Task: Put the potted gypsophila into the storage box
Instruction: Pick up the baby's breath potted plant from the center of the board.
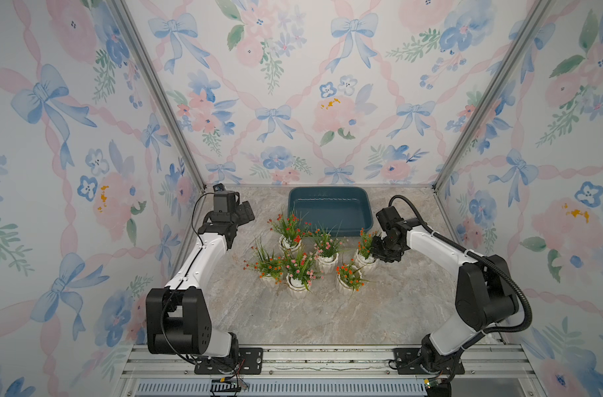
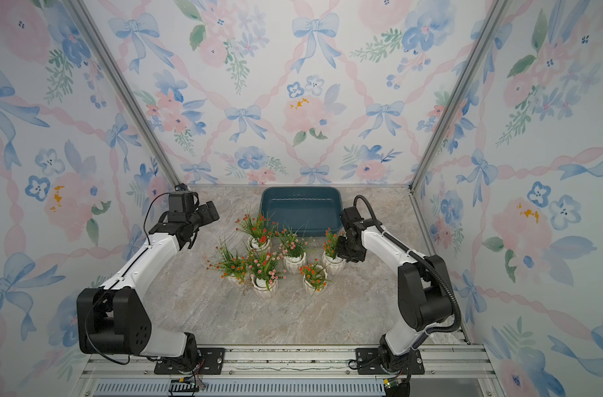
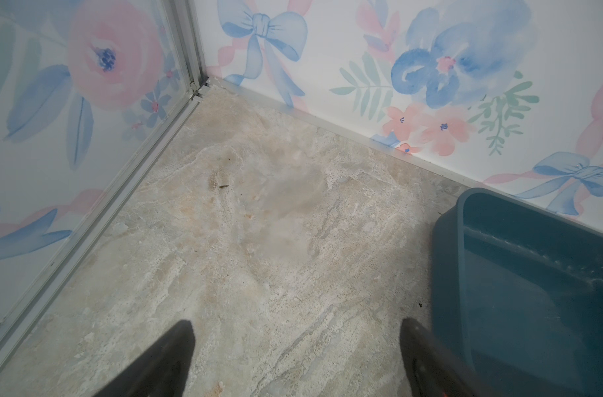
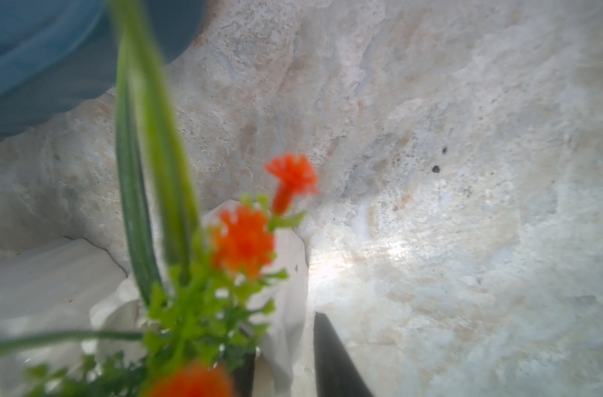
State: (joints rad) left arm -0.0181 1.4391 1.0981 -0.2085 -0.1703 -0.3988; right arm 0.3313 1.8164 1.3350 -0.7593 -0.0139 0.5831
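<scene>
Judging the step in hand as the first pickup, with none of the potted gypsophila (image 1: 327,248) in the storage box (image 1: 331,213) yet. Holding the right pincer (image 1: 379,253) at the pot nearest that arm (image 1: 363,264), the orange-blossomed one just short of the box's near corner. Seeing, in the right wrist view, one dark finger (image 4: 332,361) outside the white ribbed wall and what looks like the other inside the rim, yet failing to tell whether clamping already or merely straddling. Hanging the left pincer (image 3: 296,324) wide apart and empty over bare counter (image 3: 259,223), beside the box's left end. Counting six pots upright on the counter in a loose cluster in front of the box, several with sprigs overlapping. Finding the box against the back wall, holding nothing, showing only its bare teal floor. Expecting the next move to be calling for a firm bite on that rim and a straight lift clear of the neighbouring sprigs. Then, probably, needing a short carry back over the flared rim and a level set-down toward a far corner, leaving room for five more.
</scene>
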